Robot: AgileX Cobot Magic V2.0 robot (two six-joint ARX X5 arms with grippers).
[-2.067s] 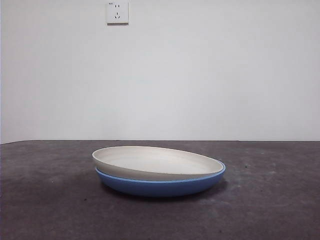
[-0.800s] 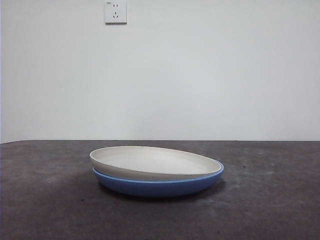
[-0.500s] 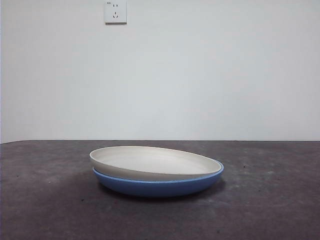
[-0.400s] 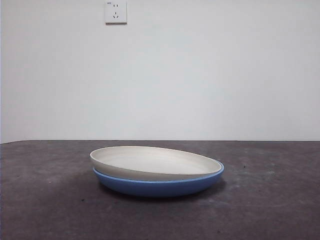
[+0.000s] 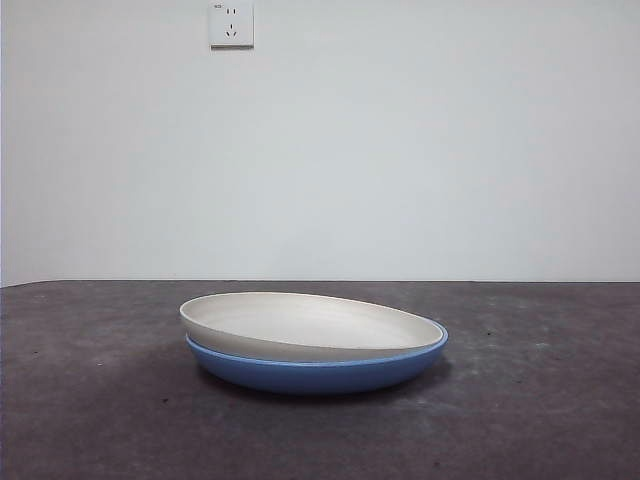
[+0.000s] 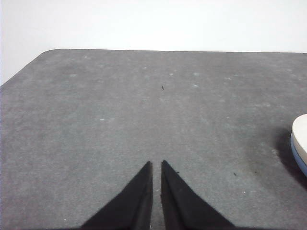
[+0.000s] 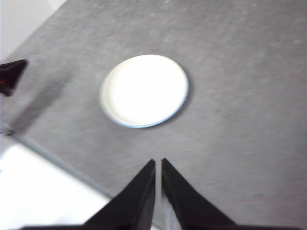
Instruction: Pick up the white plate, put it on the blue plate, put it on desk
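Note:
The white plate (image 5: 310,325) lies in the blue plate (image 5: 320,372), tilted, its left rim raised. The stack rests on the dark mottled desk (image 5: 540,400) at the middle of the front view. In the right wrist view the white plate (image 7: 144,90) shows from high above, with a thin blue plate rim (image 7: 165,120) around one side. My right gripper (image 7: 159,165) is shut and empty, high above the desk, apart from the plates. My left gripper (image 6: 156,166) is shut and empty over bare desk; the edges of the white plate (image 6: 301,139) and the blue plate (image 6: 298,158) show at the side of its view.
A white wall with a socket (image 5: 231,24) stands behind the desk. The desk's edge (image 7: 57,158) shows in the right wrist view, with pale floor beyond it. The other arm's black tip (image 7: 12,74) shows at the side of that view.
The view shifted a little between 2.5 s and 1 s ago. Since then the plates have not moved. No arm shows in the front view.

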